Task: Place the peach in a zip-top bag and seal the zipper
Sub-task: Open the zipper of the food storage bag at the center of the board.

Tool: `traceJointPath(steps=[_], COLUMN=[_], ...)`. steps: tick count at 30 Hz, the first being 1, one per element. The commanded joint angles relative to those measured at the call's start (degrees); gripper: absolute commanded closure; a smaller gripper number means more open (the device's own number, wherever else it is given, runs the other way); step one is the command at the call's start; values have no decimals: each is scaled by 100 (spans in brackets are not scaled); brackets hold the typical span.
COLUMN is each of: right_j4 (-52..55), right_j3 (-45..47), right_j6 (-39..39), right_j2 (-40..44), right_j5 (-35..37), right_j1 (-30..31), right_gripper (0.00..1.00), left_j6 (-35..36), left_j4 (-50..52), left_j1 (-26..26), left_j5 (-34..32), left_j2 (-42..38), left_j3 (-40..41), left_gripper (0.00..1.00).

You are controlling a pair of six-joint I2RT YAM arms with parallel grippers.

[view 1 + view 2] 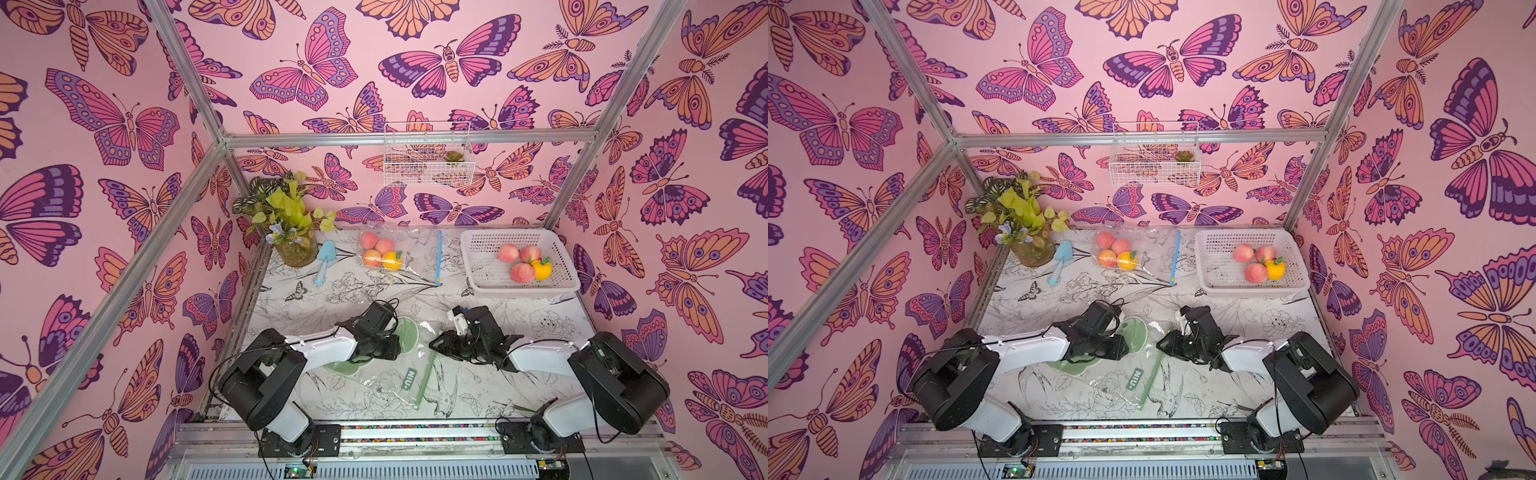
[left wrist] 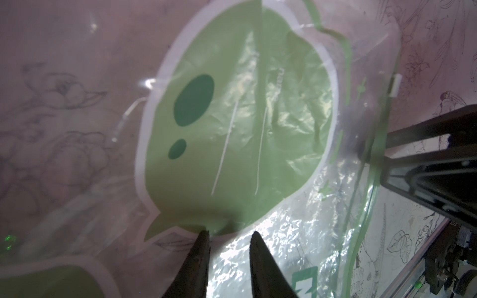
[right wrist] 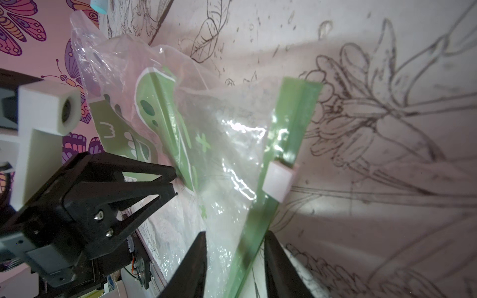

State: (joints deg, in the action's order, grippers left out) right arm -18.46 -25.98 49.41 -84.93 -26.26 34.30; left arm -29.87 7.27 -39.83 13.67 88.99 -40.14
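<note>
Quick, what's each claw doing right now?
Left gripper: jaws narrow against the zip-top bag; grip cannot be told.
Right gripper: open, jaws straddling its zipper strip.

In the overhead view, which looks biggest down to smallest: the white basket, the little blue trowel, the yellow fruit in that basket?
1. White perforated plastic basket
2. Light-blue plastic trowel, clearly longer
3. Round yellow fruit
</note>
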Motion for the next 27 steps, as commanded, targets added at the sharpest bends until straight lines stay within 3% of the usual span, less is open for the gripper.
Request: traceJointPath(steps=[1, 16, 27], right_j4=[-105, 1298, 891], right_j3=[-57, -285, -298], right_j6=[33, -360, -253], right_j2=[-33, 393, 343], right_j5=[-98, 473, 185], right_j1=[76, 214, 288], right_gripper=[63, 60, 65], left_j6=[-15, -22, -26], left_j4=[283, 284, 280], left_j1=[-42, -60, -77], left_j5=[-188, -233, -242], left_j2=[206, 241, 244], left_j3=[194, 176, 174], left_gripper=[70, 71, 71])
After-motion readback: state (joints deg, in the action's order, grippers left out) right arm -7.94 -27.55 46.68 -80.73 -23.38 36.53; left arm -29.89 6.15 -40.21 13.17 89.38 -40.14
